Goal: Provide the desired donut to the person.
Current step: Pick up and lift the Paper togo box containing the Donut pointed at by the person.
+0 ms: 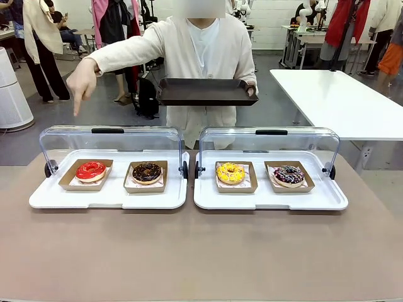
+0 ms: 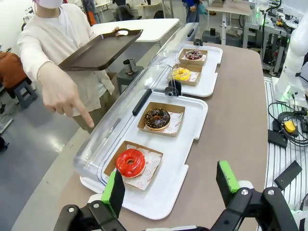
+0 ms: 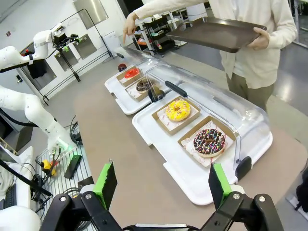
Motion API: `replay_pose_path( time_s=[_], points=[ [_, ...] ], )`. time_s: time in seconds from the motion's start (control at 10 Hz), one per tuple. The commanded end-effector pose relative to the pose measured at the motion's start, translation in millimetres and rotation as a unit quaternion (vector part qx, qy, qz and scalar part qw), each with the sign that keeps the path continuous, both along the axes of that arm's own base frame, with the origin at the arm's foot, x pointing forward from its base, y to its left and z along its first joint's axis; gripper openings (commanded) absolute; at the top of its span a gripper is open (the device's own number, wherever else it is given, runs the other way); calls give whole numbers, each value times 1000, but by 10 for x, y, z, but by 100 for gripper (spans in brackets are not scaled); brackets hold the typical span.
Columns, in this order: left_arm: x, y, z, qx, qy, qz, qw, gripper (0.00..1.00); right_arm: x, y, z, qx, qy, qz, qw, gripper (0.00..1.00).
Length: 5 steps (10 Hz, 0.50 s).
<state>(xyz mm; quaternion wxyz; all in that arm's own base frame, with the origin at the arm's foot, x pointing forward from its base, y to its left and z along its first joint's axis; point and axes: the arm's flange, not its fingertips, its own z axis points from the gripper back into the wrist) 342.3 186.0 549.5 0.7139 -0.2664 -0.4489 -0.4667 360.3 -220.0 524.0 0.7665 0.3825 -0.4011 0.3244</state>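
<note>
Left gripper (image 2: 171,185): wide open and holding nothing, with its green pads far apart above the near side of the table (image 1: 201,258).
Right gripper (image 3: 162,183): also wide open and holding nothing. It hangs over the table by the right-hand pair of donuts.
Red donut (image 2: 130,162): it sits in a small brown paper box at the left end of the left white tray (image 1: 107,197). It is just in front of the left gripper and a bit to one side of the gap between the pads. It is well apart from the right gripper.
Next to it: a chocolate donut (image 1: 147,172) in its own box on the same tray.
Clear lid (image 1: 110,141): tipped up and back, so nothing covers the donuts.
Pointing hand (image 1: 80,80): the person (image 1: 203,47) points one finger down behind the lid at the red donut's end, so that looks like the one they want.
Brown tray (image 1: 206,92): the person's other hand holds it flat past the far side of the table, with nothing on it.
Done: the choice is shown and the lid is open.
Left to do: nearly all of it — no donut is picked up yet. The left gripper is nearest, and I think it must reach in, grab the box and carry it to the brown tray.
</note>
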Motion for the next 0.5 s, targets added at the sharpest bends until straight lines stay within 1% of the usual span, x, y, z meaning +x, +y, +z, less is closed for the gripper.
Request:
replay_pose_path(
  time_s=[0.0,0.4],
  points=[
    [9,10,4,-4,-9,-1,1000,100,0,-32,10,4,-8,5,1000,100],
    [9,10,4,-4,-9,-1,1000,100,0,-32,10,4,-8,5,1000,100]
  ],
)
